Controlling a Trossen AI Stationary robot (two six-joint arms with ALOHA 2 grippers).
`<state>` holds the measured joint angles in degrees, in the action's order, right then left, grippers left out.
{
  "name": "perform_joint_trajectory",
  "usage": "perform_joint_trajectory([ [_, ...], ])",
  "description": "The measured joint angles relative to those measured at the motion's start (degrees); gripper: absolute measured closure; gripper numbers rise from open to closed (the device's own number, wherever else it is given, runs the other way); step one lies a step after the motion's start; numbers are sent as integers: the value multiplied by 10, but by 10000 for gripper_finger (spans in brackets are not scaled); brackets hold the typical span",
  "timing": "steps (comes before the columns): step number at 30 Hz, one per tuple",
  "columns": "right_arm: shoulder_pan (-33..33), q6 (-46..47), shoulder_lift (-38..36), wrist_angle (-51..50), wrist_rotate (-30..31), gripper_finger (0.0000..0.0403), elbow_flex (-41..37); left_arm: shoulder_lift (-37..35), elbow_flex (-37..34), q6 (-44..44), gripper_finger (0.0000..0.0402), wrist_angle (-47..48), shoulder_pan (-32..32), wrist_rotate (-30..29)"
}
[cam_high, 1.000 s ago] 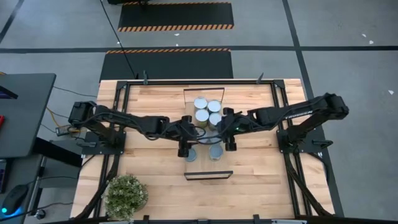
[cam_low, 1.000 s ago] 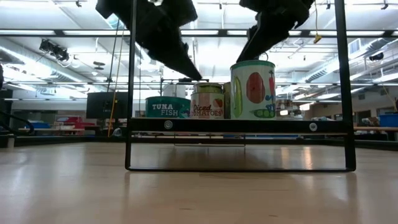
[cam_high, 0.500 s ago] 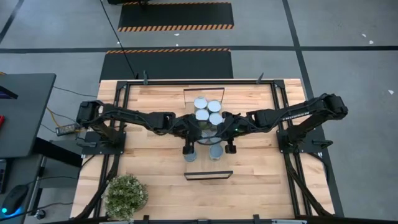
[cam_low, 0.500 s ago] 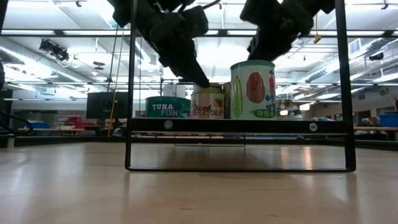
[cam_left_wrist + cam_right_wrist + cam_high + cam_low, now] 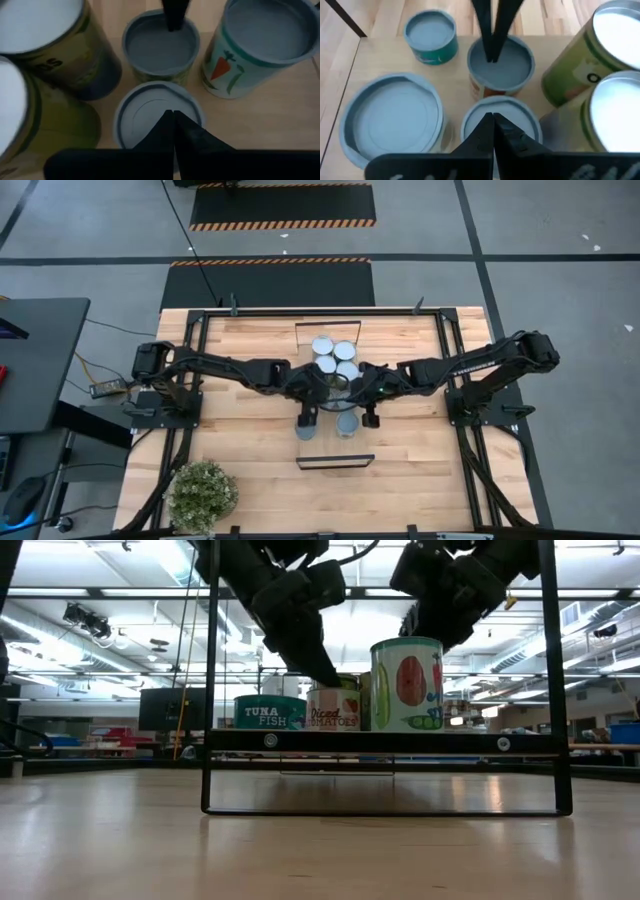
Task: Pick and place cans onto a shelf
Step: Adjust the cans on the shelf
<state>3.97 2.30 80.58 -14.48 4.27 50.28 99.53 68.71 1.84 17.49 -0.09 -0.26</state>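
The light-wood shelf (image 5: 385, 741) with black end frames runs near to far down the table's middle (image 5: 327, 448). Several cans stand on it: a tuna can (image 5: 270, 712), a Diced Tomatoes can (image 5: 334, 708), a tall vegetable can (image 5: 407, 685) and olive-green cans (image 5: 50, 45) at the far end (image 5: 333, 358). My left gripper (image 5: 173, 114) is shut, its tips over the tomato can's top (image 5: 501, 62). My right gripper (image 5: 493, 116) is shut over a small green-sided can (image 5: 160, 47). The two grippers point at each other (image 5: 340, 387). My left gripper's shut fingertips (image 5: 330, 675) stand at the tomato can's top rim (image 5: 340, 681), slanting down from the table's left; I cannot tell whether they touch it. My right gripper's shut tips hang over the small can's top (image 5: 520, 122) from the table's right; I cannot tell whether they touch it.
The cans stand close together around both grippers. Two cans (image 5: 307, 427) (image 5: 347, 425) stand toward the shelf's near end. A bushy green plant (image 5: 202, 492) stands at the table's near left. The shelf's black end frame (image 5: 212, 690) rises in front in the low view.
My left gripper has gone toward the table's right and down, to the top of the tomato can. My right gripper has come down a little over the cans. The cans have stayed in place.
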Motion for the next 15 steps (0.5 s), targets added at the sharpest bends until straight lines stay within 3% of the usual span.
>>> perform_joint_trajectory([
  [15,-14,6,0,60,-14,398,-50,9,-1,-9,396,10,3,-1],
])
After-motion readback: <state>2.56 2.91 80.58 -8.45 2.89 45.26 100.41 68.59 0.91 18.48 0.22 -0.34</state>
